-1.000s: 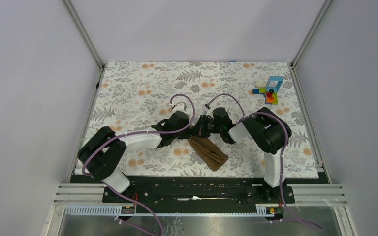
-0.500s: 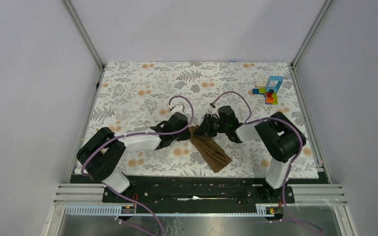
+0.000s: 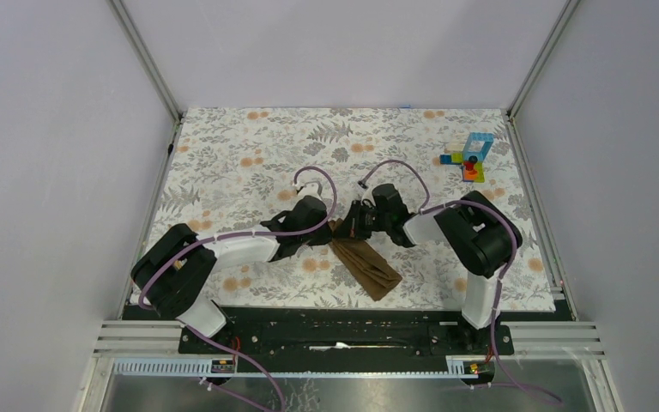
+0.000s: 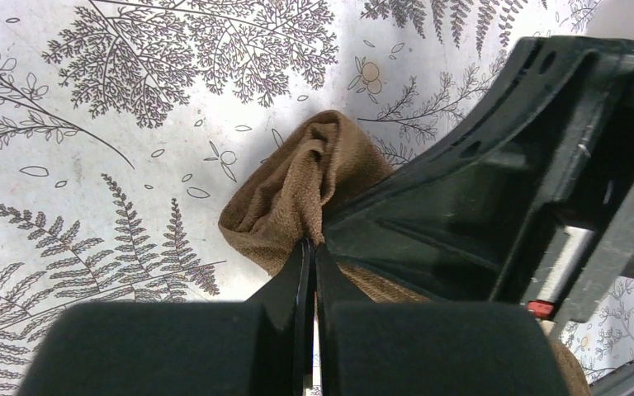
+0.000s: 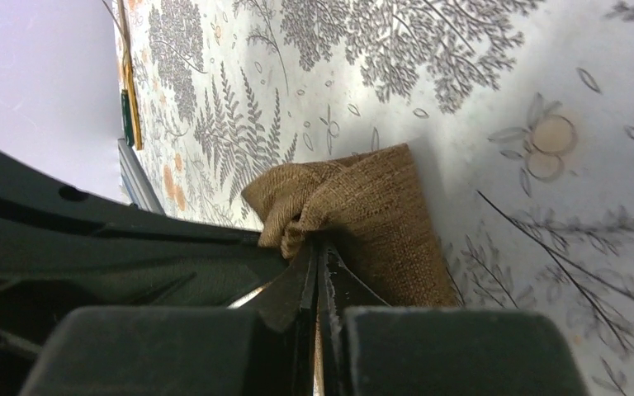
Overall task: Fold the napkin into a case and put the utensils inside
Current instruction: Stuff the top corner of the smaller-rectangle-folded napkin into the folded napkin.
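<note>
Centrally, a little below the middle of the overhead frame, the napkin (image 3: 369, 264) was seen folded into a narrow brown strip. It was laid on the floral table covering (image 3: 249, 146) and slanted from upper left to lower right. Both arms were reached inward so that their tools met at the strip's upper-left end.

From the left wrist view, the left gripper (image 4: 312, 252) was shown with its jaws pressed together, and a puckered fold of the cloth was pinched between the tips. Above the pinch, the fabric was bunched into a rounded hump in the middle of the frame. The black body of the other arm filled the right side of that view, just beside the cloth.

From the right wrist view, the right gripper (image 5: 318, 260) was likewise shown closed, and the creased corner of the same cloth was clamped at its tips. The weave was spread out flat toward the lower right of the frame.

Well apart, at the upper right of the overhead frame, a small stack of toy blocks (image 3: 472, 157) was set on the covering.
</note>
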You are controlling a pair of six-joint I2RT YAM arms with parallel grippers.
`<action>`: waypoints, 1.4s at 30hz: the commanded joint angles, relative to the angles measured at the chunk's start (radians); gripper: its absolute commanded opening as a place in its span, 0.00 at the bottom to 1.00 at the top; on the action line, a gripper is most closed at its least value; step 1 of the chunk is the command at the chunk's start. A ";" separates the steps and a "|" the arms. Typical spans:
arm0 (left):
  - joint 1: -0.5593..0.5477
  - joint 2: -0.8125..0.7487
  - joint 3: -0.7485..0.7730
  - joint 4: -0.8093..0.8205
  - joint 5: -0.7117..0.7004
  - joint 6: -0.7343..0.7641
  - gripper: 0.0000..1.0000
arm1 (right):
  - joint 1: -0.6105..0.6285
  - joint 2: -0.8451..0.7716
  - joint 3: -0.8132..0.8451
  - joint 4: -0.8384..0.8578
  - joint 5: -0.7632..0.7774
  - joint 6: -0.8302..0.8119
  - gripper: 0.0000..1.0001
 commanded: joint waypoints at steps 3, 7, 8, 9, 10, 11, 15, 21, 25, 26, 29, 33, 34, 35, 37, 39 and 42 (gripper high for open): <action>-0.004 0.012 0.036 0.062 0.046 -0.014 0.00 | 0.073 0.127 0.069 0.160 -0.011 0.098 0.03; -0.004 0.024 0.039 0.043 0.038 -0.042 0.00 | 0.056 0.125 0.008 0.185 0.046 0.125 0.17; -0.004 0.015 0.034 0.035 0.028 -0.045 0.00 | 0.035 0.105 -0.020 0.193 0.031 0.126 0.20; -0.004 0.004 0.028 0.029 0.012 -0.043 0.00 | 0.014 0.076 -0.039 0.178 0.011 0.120 0.23; -0.004 -0.005 0.023 0.020 0.002 -0.039 0.00 | -0.003 0.045 -0.046 0.142 -0.005 0.100 0.25; -0.004 -0.012 0.019 0.011 -0.008 -0.035 0.00 | -0.013 0.014 -0.045 0.093 -0.016 0.073 0.27; -0.003 -0.032 0.004 -0.021 -0.042 -0.033 0.00 | -0.028 -0.089 -0.029 -0.033 -0.026 -0.013 0.31; -0.004 -0.049 -0.008 -0.027 -0.047 -0.040 0.00 | -0.028 -0.087 0.014 -0.040 -0.052 -0.003 0.16; -0.004 -0.058 -0.007 -0.026 -0.044 -0.045 0.00 | -0.026 -0.033 0.029 0.010 -0.072 0.025 0.02; -0.004 -0.061 -0.008 -0.024 -0.044 -0.045 0.00 | -0.026 -0.024 0.030 0.020 -0.073 0.030 0.01; -0.005 -0.063 -0.004 -0.016 -0.038 -0.042 0.00 | -0.016 0.015 0.034 0.060 -0.087 0.055 0.00; -0.005 -0.057 0.004 0.001 -0.015 -0.040 0.00 | 0.019 0.069 0.044 0.140 -0.098 0.099 0.00; -0.005 -0.052 0.007 0.002 -0.012 -0.040 0.00 | 0.028 0.075 0.045 0.167 -0.099 0.115 0.00; -0.004 -0.045 0.012 -0.001 -0.008 -0.041 0.00 | 0.036 0.075 0.049 0.172 -0.097 0.122 0.00; -0.005 -0.039 0.017 -0.010 -0.013 -0.048 0.00 | 0.041 0.062 0.046 0.162 -0.079 0.122 0.00; -0.005 -0.053 0.008 -0.015 -0.030 -0.054 0.00 | 0.027 0.031 0.027 0.138 -0.060 0.101 0.00; -0.004 -0.075 -0.002 -0.021 -0.044 -0.050 0.00 | 0.008 0.000 0.016 0.117 -0.079 0.080 0.00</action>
